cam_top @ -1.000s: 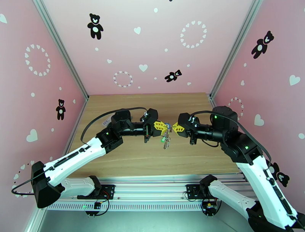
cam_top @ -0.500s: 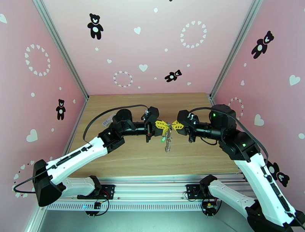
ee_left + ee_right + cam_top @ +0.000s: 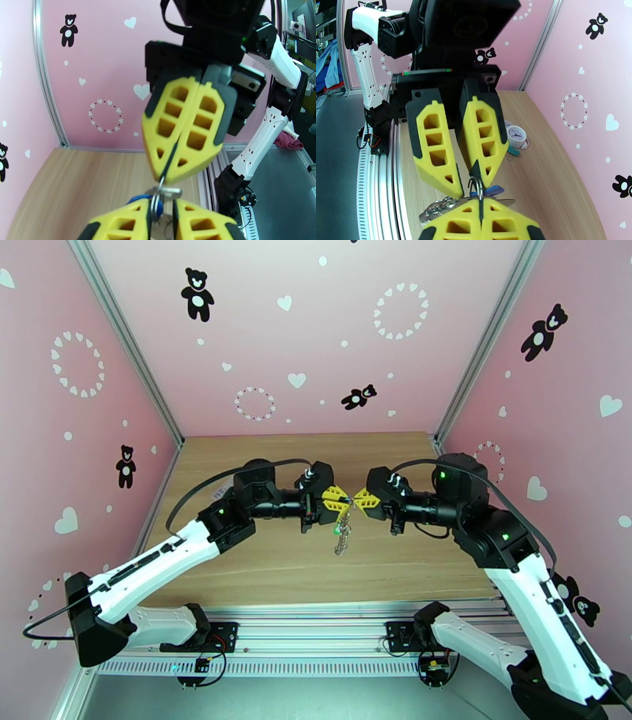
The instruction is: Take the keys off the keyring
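In the top view my left gripper (image 3: 336,499) and right gripper (image 3: 363,499) meet tip to tip above the table. Below them hangs a bunch of small metal rings and keys (image 3: 342,538) with a green tag (image 3: 337,530). The left wrist view has my left gripper (image 3: 162,221) closed around a metal ring (image 3: 156,203) and the blue tag (image 3: 138,199). The right gripper (image 3: 168,179) is shut on a thin dark piece seen edge-on. In the right wrist view that gripper (image 3: 480,215) pinches the same piece below the ring (image 3: 476,185). The mauve holder's face is hidden.
A white clock-face charm (image 3: 516,134) with a teal clip lies on the wooden table (image 3: 261,571) behind the left arm. Pink walls close in the table on three sides. An aluminium rail (image 3: 316,611) runs along the near edge.
The right gripper is still close to the left gripper at the bunch. Both grippers have shifted slightly away from the near edge.
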